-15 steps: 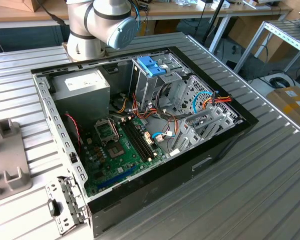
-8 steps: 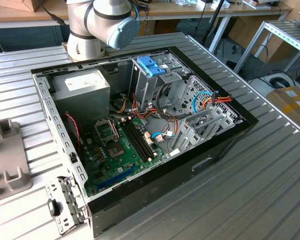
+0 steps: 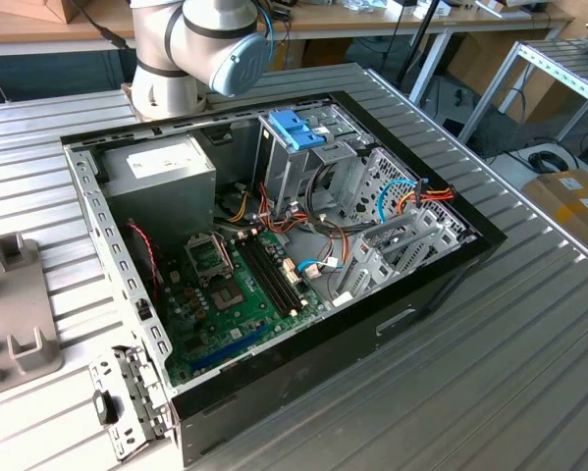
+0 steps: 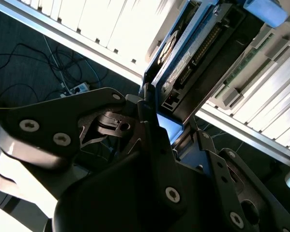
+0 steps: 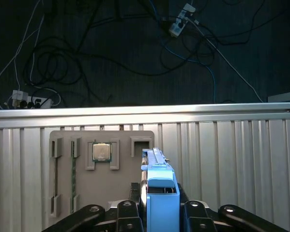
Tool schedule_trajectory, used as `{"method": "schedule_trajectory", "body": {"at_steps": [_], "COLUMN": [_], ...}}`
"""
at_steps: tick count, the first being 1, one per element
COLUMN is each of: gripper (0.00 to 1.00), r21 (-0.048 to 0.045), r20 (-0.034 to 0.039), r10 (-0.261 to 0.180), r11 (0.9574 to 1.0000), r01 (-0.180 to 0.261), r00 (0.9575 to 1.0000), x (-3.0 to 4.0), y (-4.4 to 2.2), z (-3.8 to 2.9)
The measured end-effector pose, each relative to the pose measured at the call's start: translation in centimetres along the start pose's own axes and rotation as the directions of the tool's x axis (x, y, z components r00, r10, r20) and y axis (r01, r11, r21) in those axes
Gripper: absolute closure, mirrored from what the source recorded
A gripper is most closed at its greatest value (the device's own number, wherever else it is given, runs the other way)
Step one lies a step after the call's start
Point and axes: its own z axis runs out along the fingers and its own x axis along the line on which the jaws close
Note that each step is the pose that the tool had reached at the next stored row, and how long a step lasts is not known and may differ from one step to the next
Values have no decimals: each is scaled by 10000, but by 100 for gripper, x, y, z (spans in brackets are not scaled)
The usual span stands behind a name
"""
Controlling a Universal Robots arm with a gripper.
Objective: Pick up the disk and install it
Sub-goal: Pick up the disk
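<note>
At the exterior view's left a grey fixture tray (image 3: 19, 324) is set on the slatted surface (image 3: 490, 373). The open computer case (image 3: 274, 245) lies at the middle, its drive cage (image 3: 294, 177) is toward the far side, and the arm's base joint (image 3: 190, 44) is seen behind it. In the first wrist view the processor (image 5: 101, 152) is noted seated in the tray. Just beside it the disk (image 5: 157, 169) is held on edge, clamped in the closed gripper (image 5: 160, 209), with its long axis running straight out from the gripper. Its lower edge is clear of the tray. The disk is judged well apart from the cage, toward the exterior view's left. The wrist is judged to be aimed nearly straight down.
</note>
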Motion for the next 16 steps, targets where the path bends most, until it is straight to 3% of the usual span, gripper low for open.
{"method": "schedule_trajectory", "body": {"at_steps": [16], "gripper": [63], "r21": [0], "r20": [0], "r10": [0], "r11": [10000], "r01": [0], "r00": [10000], "x": [-5], "y": [5], "z": [-89]}}
